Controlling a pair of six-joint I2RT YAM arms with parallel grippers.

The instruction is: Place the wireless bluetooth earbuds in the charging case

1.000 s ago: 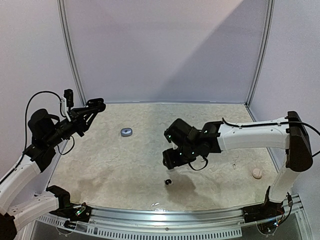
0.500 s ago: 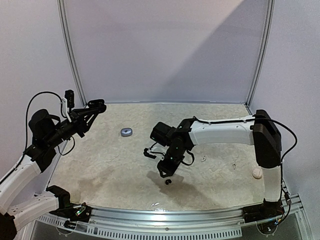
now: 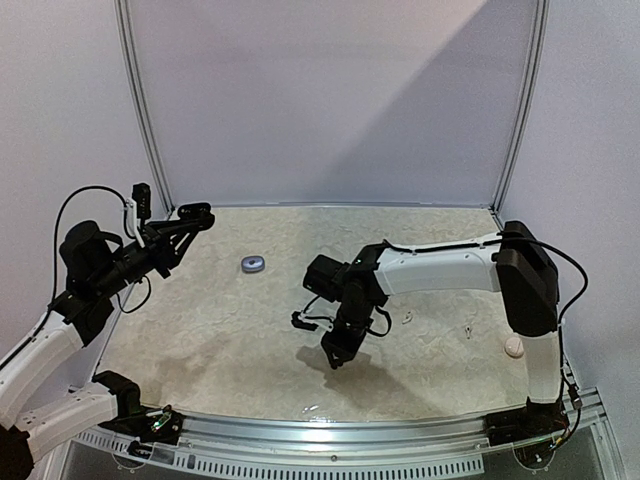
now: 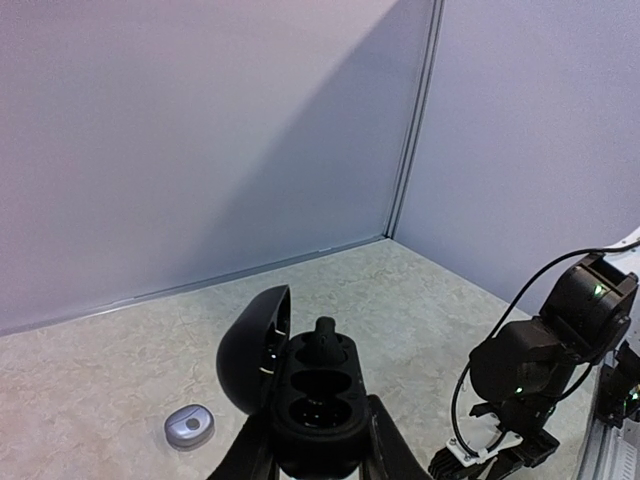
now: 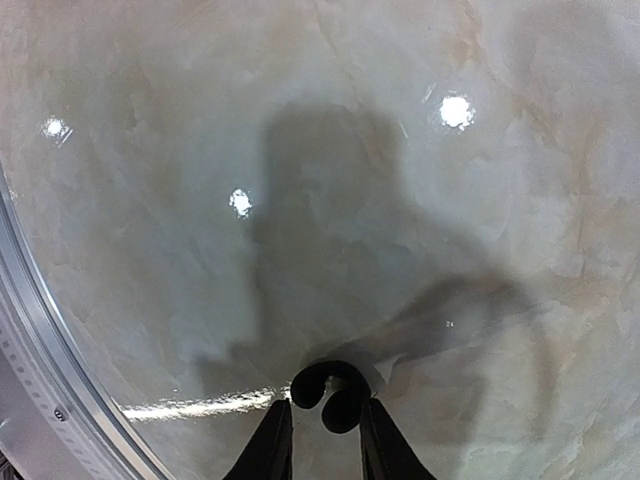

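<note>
Table [image 3: 230, 340]: one marbled top. Its near edge shows along the metal rail between the arm bases in the top view.
Right arm [image 3: 440, 268]: reaches across to the near centre of the table, wrist bent down. Its fingertips show below the wrist in the top view.
Left arm [image 3: 90, 260]: raised over the table's left edge, forearm pointing towards the far centre.
Left gripper [image 4: 320, 445]: jaws clamped on the flanks of the charging case. Only the finger roots show at the bottom of the wrist view.
Right gripper [image 5: 324, 412]: jaws drawn in narrow at the table surface, both tips against the black earbud.
Charging case [image 4: 315, 395]: one, black, held clear of the table. Long axis runs straight away from the wrist camera. Two sockets face up, one behind the other.
Lid [image 4: 255, 350]: swung open to the left of the view, tilted upward.
Pale round object [image 3: 514, 346]: one, by the right edge; type not discernible.
Grey oval case [image 3: 252, 264]: one, closed, lying flat left of centre.
Seated earbud [image 4: 322, 338]: one, black, in the far socket; the near socket is bare.
Black earbud [image 5: 330, 388]: one, on the table between the right fingertips. Its curved body spans the gap crosswise.
Small white pieces [image 3: 407, 319] [image 3: 468, 331]: two, right of the wrist; too small to identify.
</note>
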